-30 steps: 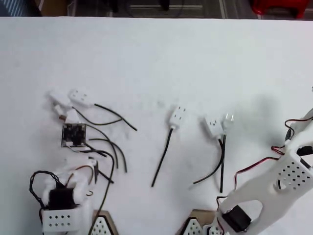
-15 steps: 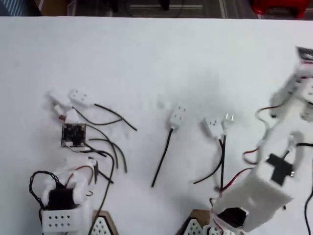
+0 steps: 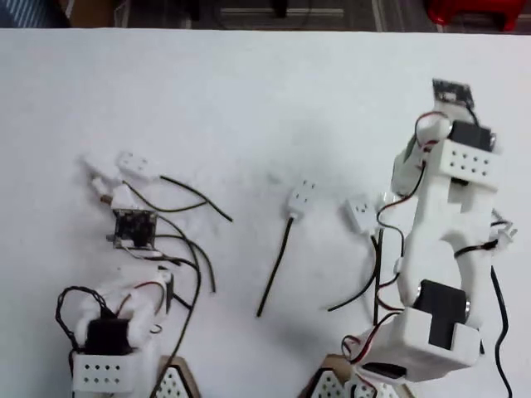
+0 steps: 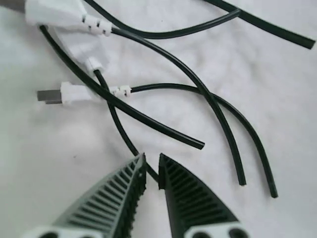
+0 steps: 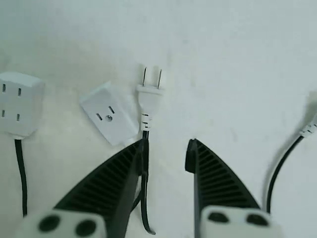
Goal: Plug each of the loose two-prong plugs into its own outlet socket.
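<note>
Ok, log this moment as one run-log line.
plug: prongs bare, beside outlet socket | right gripper: open, above its cord | left gripper: barely open, above loose cords

On the table (image 3: 249, 83), a left cluster (image 3: 124, 174) of plugs, sockets and cords lies just beyond the left arm (image 3: 104, 348), which sits at the near-left corner. Centre socket (image 3: 302, 197) sits mid-table, cord trailing toward the near edge. Right of it is a second socket (image 3: 362, 214) with a loose plug (image 3: 387, 199) just beside it, and the right arm (image 3: 440, 215) stands over the table at their right.
</note>
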Motion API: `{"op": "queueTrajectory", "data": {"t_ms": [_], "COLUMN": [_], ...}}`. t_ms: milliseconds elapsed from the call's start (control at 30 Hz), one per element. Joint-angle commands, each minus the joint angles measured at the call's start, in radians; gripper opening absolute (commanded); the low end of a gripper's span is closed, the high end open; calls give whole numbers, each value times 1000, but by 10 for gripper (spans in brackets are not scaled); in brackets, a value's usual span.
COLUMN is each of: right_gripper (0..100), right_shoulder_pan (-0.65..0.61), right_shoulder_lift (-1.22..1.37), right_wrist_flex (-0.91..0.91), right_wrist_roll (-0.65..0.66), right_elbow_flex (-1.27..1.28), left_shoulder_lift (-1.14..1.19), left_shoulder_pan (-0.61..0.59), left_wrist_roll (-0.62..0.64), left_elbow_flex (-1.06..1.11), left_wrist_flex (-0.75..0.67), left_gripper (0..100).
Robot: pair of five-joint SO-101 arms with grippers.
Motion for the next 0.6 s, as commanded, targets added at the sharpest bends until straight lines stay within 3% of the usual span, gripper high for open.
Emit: {"op": "queueTrajectory", "data": {"t_ms": [0, 267, 433, 500, 567], "right_gripper": [131, 131, 131, 131, 131], "right_shoulder_pan": [-7, -24, -33, -50, -53], "right_shoulder_lift": [-58, -51, -58, -56, -58], "right_wrist_flex": [-189, -349, -435, -486, -538], "right_wrist_roll": [-133, -249, -249, -249, -249], "right_elbow_flex": [175, 333, 430, 457, 486], "left_shoulder_lift": [-4, -5, -5, -1, 2], "left_shoulder_pan": [35, 99, 94, 85, 39], "left_wrist_roll": [5, -41, -419, -377, -258], "left_elbow_flex": [-3, -158, -279, -339, -399], "left_wrist_flex": [2, 0, -57, -118, -180], "left_gripper": [69, 72, 72, 72, 72]}}
